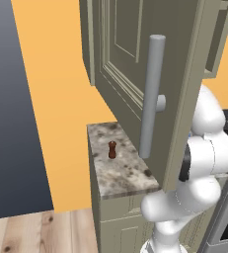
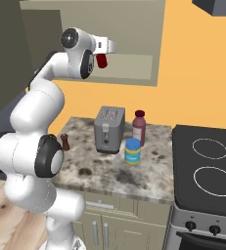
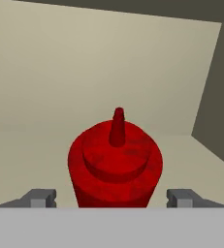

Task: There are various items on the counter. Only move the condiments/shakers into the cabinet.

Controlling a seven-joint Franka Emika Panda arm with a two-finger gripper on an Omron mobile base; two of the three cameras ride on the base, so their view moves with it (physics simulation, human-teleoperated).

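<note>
The shaker is small and dark brown. It stands straight up on the counter, knob on top, at about 9 o'clock from the toaster in the right base view.

The left base view shows the cabinet door swung open, with its long grey handle pointing up and down.

The right base view shows what the door hides: a dark red jar and a blue and yellow tub beside the toaster, and the stove at 3 o'clock.

The claw is up at the open cabinet with a red bottle between its fingers. In the hand view the bottle's nozzle points toward 12 o'clock, at the cabinet's pale back wall. Whether the fingers press the bottle, I cannot tell.
</note>
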